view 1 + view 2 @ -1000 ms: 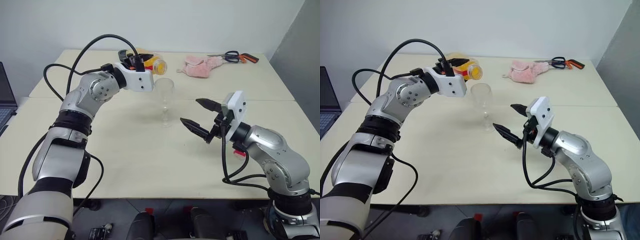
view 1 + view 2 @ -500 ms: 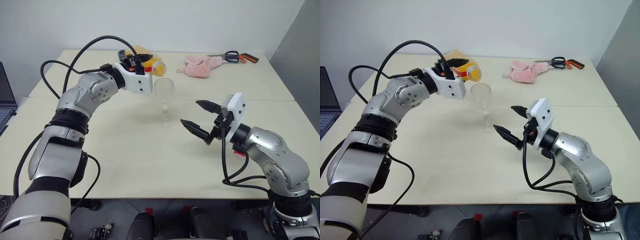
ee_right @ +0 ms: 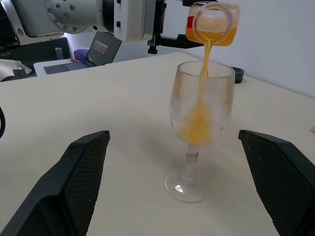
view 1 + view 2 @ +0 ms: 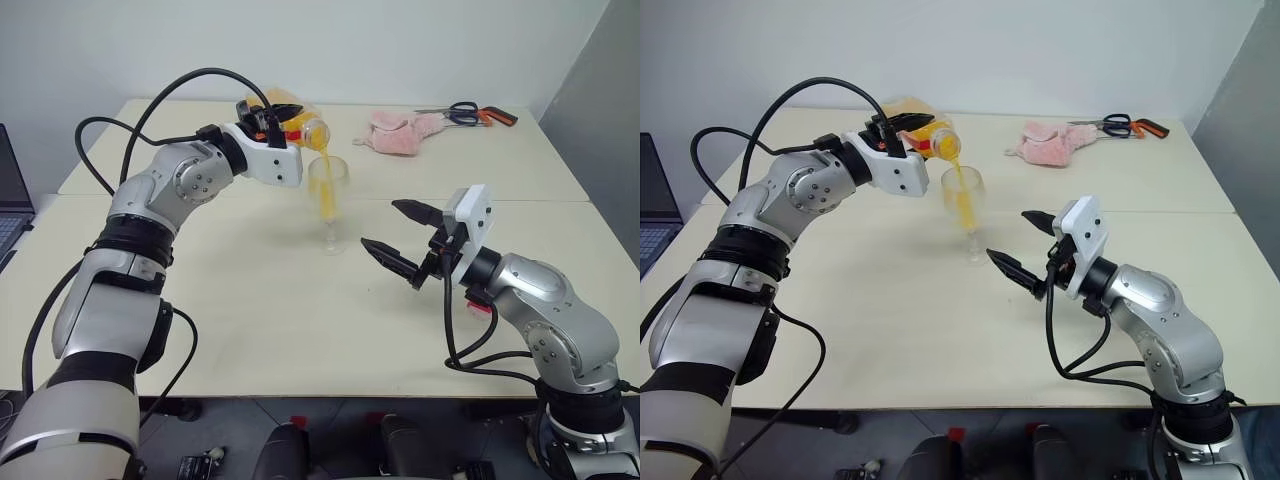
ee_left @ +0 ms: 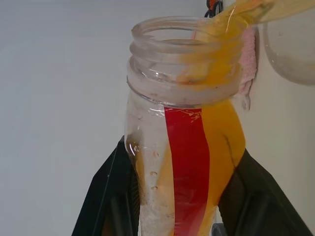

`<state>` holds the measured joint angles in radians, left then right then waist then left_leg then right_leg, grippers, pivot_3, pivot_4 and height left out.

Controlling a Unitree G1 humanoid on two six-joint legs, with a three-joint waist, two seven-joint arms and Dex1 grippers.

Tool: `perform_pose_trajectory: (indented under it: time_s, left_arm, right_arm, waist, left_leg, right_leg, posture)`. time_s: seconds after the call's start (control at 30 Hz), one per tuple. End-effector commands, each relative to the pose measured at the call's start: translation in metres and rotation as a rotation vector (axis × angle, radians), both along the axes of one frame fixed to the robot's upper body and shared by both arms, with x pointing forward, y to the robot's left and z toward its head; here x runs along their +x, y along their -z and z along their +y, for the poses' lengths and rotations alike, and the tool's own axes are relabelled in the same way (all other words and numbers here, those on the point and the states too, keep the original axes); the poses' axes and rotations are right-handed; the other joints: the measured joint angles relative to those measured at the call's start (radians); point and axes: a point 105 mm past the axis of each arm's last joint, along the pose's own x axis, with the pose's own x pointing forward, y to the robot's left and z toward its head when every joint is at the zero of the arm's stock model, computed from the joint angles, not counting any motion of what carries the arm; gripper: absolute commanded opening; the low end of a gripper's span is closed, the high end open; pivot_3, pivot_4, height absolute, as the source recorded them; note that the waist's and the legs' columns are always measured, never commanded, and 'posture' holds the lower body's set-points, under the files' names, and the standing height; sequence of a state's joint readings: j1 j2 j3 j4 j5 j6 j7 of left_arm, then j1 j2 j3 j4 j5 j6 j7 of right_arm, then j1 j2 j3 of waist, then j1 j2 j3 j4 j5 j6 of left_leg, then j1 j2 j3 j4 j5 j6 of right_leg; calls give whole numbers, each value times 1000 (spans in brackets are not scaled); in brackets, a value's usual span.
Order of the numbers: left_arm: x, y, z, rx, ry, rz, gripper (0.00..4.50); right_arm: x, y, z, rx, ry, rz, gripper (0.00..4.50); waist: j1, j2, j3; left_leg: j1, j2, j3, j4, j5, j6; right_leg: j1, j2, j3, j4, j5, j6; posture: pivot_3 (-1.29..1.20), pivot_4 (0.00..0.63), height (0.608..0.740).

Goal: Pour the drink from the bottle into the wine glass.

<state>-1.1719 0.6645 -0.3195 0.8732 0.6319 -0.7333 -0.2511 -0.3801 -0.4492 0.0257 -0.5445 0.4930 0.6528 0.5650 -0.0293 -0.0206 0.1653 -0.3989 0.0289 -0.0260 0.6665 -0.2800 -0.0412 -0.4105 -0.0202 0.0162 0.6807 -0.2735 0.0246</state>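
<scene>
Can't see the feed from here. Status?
Left end effector shut on bottle, drink streaming into wine glass. Right end effector open beside it. Nothing in the way.

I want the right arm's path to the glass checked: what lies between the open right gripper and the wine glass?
Nothing: only bare table separates the right gripper from the wine glass, as the right wrist view shows.
</scene>
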Motion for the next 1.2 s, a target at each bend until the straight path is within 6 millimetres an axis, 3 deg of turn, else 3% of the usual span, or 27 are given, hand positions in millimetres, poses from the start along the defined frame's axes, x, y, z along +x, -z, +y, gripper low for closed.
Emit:
perform_pose_trajectory:
  time_s: [0.03, 1.2]
  left_arm:
    - [-6, -29, -2, -15, 23, -90, 1635]
    - [-8, -32, -2, 6, 30, -105, 1635]
  right_arm:
    - [-4, -10, 2, 10, -17, -47, 4500]
    - [-6, -7, 2, 8, -32, -33, 4500]
  waist:
    - [0, 0, 0]
    - [0, 0, 0]
  left_leg:
    - [0, 0, 0, 0, 0, 0]
    - [0, 0, 0, 1, 0, 0]
  right_leg:
    - [0, 0, 0, 0, 0, 0]
    - [0, 0, 0, 0, 0, 0]
  posture:
    - [0, 150, 740]
    - [0, 150, 740]
